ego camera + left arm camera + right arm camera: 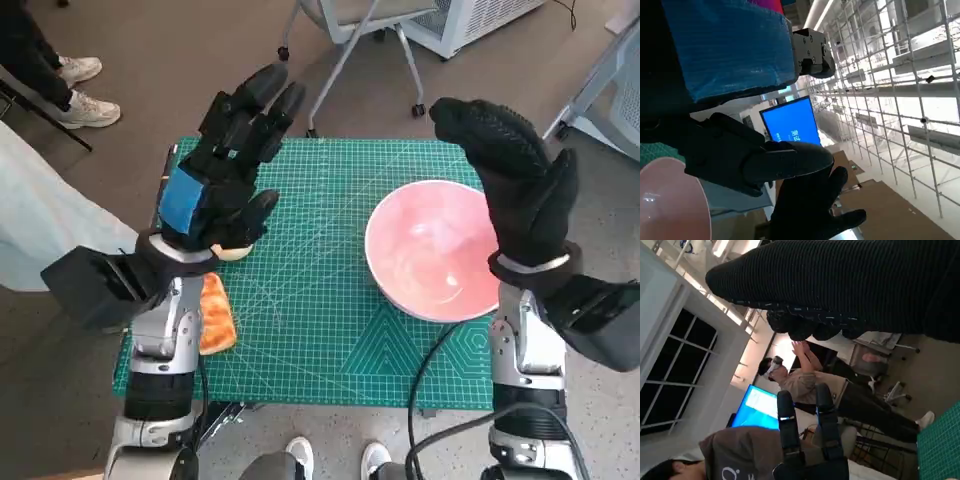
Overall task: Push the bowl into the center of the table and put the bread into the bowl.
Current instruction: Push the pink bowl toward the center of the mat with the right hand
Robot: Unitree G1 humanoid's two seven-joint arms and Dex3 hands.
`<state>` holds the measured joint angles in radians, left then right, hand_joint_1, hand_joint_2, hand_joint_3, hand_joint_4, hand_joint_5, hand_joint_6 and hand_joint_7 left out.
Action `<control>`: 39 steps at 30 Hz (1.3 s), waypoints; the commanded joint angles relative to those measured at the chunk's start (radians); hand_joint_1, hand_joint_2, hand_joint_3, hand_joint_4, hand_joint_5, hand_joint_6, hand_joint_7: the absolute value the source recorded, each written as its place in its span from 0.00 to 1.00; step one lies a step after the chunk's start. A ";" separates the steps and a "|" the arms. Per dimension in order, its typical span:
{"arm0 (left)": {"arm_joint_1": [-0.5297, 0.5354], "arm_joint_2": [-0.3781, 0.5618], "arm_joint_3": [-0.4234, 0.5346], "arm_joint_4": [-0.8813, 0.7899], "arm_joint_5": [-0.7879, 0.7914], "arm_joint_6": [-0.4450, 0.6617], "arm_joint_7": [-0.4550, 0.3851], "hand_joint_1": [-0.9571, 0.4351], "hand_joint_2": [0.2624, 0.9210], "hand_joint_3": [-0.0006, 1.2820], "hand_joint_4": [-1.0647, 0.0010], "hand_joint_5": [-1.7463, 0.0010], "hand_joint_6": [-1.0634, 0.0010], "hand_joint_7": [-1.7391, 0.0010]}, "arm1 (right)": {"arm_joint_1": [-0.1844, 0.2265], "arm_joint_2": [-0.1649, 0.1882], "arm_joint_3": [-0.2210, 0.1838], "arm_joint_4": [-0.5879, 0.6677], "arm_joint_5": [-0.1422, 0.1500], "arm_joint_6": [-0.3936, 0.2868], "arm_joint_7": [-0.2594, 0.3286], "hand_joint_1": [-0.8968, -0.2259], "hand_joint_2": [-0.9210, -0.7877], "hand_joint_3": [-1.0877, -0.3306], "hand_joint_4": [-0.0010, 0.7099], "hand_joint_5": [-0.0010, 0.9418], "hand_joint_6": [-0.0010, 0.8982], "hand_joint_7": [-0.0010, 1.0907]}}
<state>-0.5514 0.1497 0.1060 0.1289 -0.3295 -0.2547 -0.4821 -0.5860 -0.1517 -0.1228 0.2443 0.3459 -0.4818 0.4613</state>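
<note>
While both hands [235, 150] [510, 180] hovered open and empty, you faced a rigid, slick pink bowl [432, 250]; soft bread [215, 315] needed gentle side pinching.

My left hand [228, 165]: black, segmented plastic fingers [262, 102], blue tape patch [184, 198] over back, tape wrinkled in left wrist view. My right hand [510, 180]: black knitted glove, ribbed weave, pale cuff ring [530, 265] at wrist. Both forearms [165, 340] pale silver-grey, jointed metal sections. Black boxy camera mounts [95, 285] at 9 and 3 o'clock of wrists. Black cable [425, 385] loops beside right forearm.
</note>
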 commanded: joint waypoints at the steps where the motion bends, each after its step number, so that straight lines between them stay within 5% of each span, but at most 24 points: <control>1: -0.016 0.005 0.000 -0.011 -0.012 0.005 -0.007 0.19 1.00 0.37 0.89 1.00 1.00 0.72 | 0.022 0.002 -0.001 0.005 -0.004 0.019 -0.003 0.37 0.00 0.52 0.25 0.00 0.00 0.52; 12: -0.016 0.008 0.005 -0.004 -0.015 0.003 -0.013 0.19 1.00 0.37 0.89 1.00 1.00 0.72 | 0.025 -0.018 -0.030 0.020 0.008 0.010 0.005 0.37 0.00 0.54 0.25 0.01 0.01 0.52; 18: -0.017 0.006 0.010 0.008 -0.020 0.003 -0.017 0.19 1.00 0.36 0.90 1.00 1.00 0.72 | -0.008 -0.068 -0.119 0.177 0.045 -0.060 0.044 0.34 0.00 0.58 0.27 0.00 0.09 0.40; 22: -0.013 0.003 0.010 0.005 -0.019 0.004 -0.014 0.19 1.00 0.34 0.90 1.00 1.00 0.72 | -0.037 -0.088 -0.170 0.305 0.045 -0.124 0.037 0.33 0.00 0.59 0.27 0.00 0.13 0.33; 30: -0.007 0.000 0.016 0.012 -0.018 -0.005 -0.012 0.19 1.00 0.34 0.90 1.00 1.00 0.72 | -0.098 -0.146 -0.254 0.610 0.002 -0.238 -0.062 0.33 0.00 0.54 0.22 0.00 0.14 0.26; 39: -0.011 -0.004 0.019 0.036 -0.010 -0.024 -0.009 0.20 1.00 0.34 0.89 1.00 1.00 0.72 | -0.158 -0.186 -0.304 0.930 -0.023 -0.223 -0.200 0.39 0.00 0.46 0.19 0.00 0.15 0.24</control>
<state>-0.5537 0.1481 0.1203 0.1479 -0.3398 -0.2613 -0.4951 -0.7419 -0.3358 -0.4089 1.0600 0.3400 -0.7293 0.3135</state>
